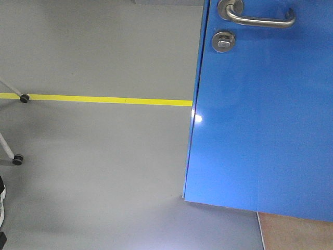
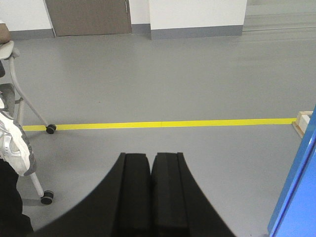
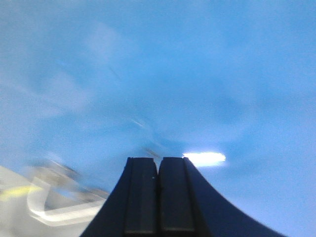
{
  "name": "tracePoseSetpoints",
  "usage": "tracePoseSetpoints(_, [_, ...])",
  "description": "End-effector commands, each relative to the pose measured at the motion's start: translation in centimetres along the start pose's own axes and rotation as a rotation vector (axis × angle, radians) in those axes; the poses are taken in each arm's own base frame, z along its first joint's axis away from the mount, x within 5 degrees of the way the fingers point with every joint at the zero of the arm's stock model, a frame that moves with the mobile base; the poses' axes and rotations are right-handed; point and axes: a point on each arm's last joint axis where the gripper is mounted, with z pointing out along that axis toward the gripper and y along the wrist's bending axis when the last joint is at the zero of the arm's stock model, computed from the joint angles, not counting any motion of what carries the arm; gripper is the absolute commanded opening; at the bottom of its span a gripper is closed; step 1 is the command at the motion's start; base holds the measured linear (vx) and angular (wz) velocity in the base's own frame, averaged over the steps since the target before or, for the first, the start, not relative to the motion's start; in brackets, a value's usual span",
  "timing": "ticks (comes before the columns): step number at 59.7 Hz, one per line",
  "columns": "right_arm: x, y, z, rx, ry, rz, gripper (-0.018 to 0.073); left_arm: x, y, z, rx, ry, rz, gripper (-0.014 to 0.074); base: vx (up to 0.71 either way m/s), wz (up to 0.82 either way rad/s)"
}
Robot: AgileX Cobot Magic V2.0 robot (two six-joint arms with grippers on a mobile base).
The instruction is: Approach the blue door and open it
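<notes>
Here the tall glossy bright-blue door panel (image 1: 260, 114) fills the right of the front view, its free edge swung a little off the line of the grey floor (image 1: 93, 156), so it already looks ajar. The brushed-metal lever handle (image 1: 260, 20) sits at the top of that panel, with the round thumb-turn lock (image 1: 223, 41) just below it.

The right claw (image 3: 159, 168) has its black pads pressed together with nothing between them, and it faces the blue surface very close; whether it touches cannot be told, since that view is blurred. The left claw (image 2: 150, 163) is likewise closed and empty, pointing past the door's edge (image 2: 296, 192) toward the yellow floor line (image 2: 163, 124).

The step in hand looks like pushing the door wider. To do it well, the right claw should press flat on the panel, well away from the hinge side and below the lever, while the base advances slowly and straight. The left arm should stay tucked clear of the door's edge and of the wheeled frame (image 2: 29, 128) left of the door.
</notes>
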Motion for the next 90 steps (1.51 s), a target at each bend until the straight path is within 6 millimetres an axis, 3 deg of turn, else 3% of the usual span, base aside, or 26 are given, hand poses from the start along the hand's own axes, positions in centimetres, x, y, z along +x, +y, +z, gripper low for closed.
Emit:
tracePoseSetpoints(1, [1.1,0.0,-2.8,0.049,-0.200,-0.139,-0.0004,-1.8,0.0,-0.5,0.006,-0.122,-0.003,0.0071,0.00,0.00])
tracePoseSetpoints(11, [7.6,-1.5,-5.1,0.071,-0.333,-0.346,-0.0004,-1.8,0.0,-0.5,0.006,-0.122,-0.003,0.0071,0.00,0.00])
tracePoseSetpoints(21, [14.5,-3.6,-7.7,0.078,-0.358,-0.451,-0.0004,-1.8,0.0,-0.5,0.006,-0.122,-0.003,0.0071,0.00,0.00])
tracePoseSetpoints(36, [23.6,-6.4,-10.6,0.050,-0.428,-0.400,-0.0004,-1.8,0.0,-0.5,0.006,-0.122,-0.003,0.0071,0.00,0.00])
tracePoseSetpoints(43, [26.4,-7.3,-11.4,0.028,-0.511,-0.375,-0.0004,-1.8,0.0,-0.5,0.006,-0.122,-0.003,0.0071,0.00,0.00])
tracePoseSetpoints(59, [28.5,-8.0,-12.2,0.002,-0.643,-0.370,-0.0004,-1.8,0.0,-0.5,0.006,-0.122,-0.003,0.0071,0.00,0.00])
tracePoseSetpoints(67, [28.6,-8.0,-12.2,0.001,-0.634,-0.359,-0.0004,-1.8,0.0,-0.5,0.006,-0.122,-0.003,0.0071,0.00,0.00])
tracePoseSetpoints(78, [28.7,-8.2,-12.0,-0.034,-0.606,-0.211,-0.0004,-1.8,0.0,-0.5,0.006,-0.122,-0.003,0.0071,0.00,0.00])
tracePoseSetpoints(90, [28.7,-8.2,-12.0,-0.035,-0.603,-0.203,-0.0004,-1.8,0.0,-0.5,0.006,-0.122,-0.003,0.0071,0.00,0.00])
